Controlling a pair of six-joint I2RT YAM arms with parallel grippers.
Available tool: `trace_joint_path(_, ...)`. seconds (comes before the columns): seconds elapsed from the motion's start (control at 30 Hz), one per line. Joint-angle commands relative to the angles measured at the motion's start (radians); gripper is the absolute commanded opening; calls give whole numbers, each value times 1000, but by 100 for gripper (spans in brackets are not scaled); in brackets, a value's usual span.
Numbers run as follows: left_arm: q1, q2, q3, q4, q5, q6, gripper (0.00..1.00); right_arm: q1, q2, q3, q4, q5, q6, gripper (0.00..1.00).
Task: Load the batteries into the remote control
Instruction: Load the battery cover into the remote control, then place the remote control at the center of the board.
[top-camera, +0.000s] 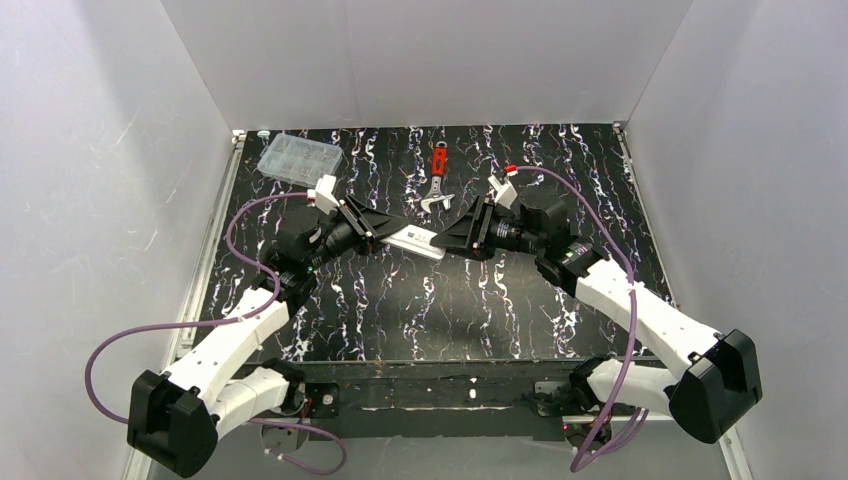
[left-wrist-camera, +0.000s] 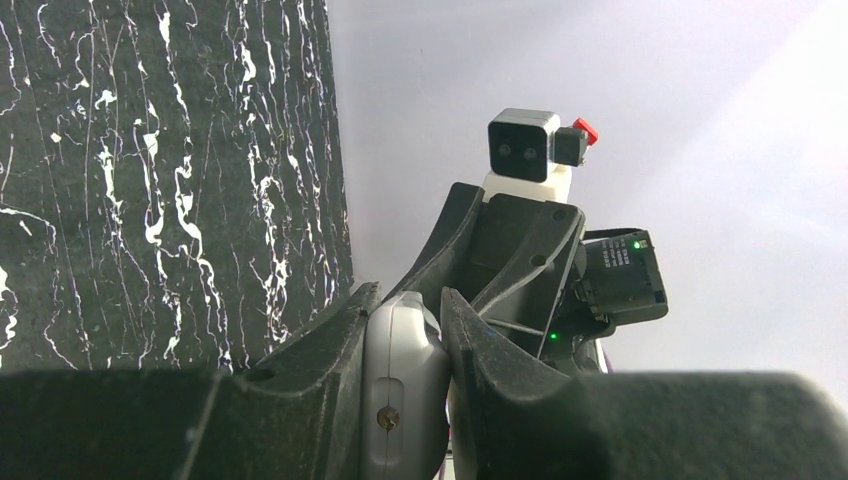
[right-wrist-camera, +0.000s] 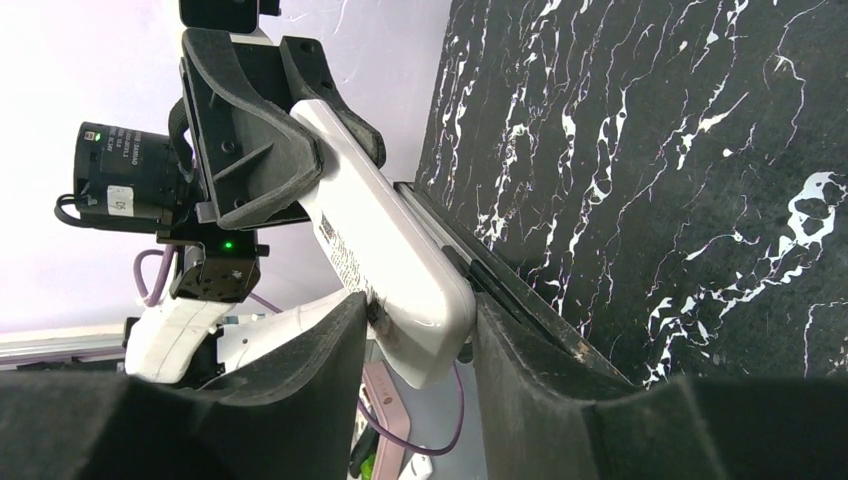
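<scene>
The remote control, slim and white, hangs in the air over the middle of the black marbled table, held between my two grippers. My left gripper is shut on one end of it; in the left wrist view that grey-white end is pinched between both fingers. My right gripper is closed round the other end. In the right wrist view the remote's rounded corner touches both pads, with printed text along its side. No batteries are in view.
A clear plastic compartment box lies at the table's back left corner. A red-handled wrench lies at the back middle. White walls enclose the table on three sides, and purple cables trail from both arms.
</scene>
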Motion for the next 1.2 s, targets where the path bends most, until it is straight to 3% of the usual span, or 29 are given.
trace_joint_path(0.0, -3, -25, 36, 67, 23, -3, 0, 4, -5, 40, 0, -8, -58, 53)
trace_joint_path(0.1, -3, -20, 38, 67, 20, -3, 0, 5, -30, 9, 52, -7, -34, 67)
trace_joint_path(0.23, -1, 1, 57, 80, 10, -4, 0, 5, -76, -89, 219, 13, 47, 77)
trace_joint_path(0.5, -1, 41, 92, 120, -1, -33, 0, -14, -33, -129, 436, -6, 168, 81)
trace_joint_path(0.73, -1, 46, 115, 112, 5, -38, 0, -21, 60, -118, 625, -16, 259, 76)
trace_joint_path(1.0, 0, 47, 114, 109, 4, -32, 0, -23, 134, -117, 776, -56, 345, 55)
trace_joint_path(1.17, 3, 41, 108, 99, -5, -14, 0, -24, 141, -123, 787, -70, 351, 54)
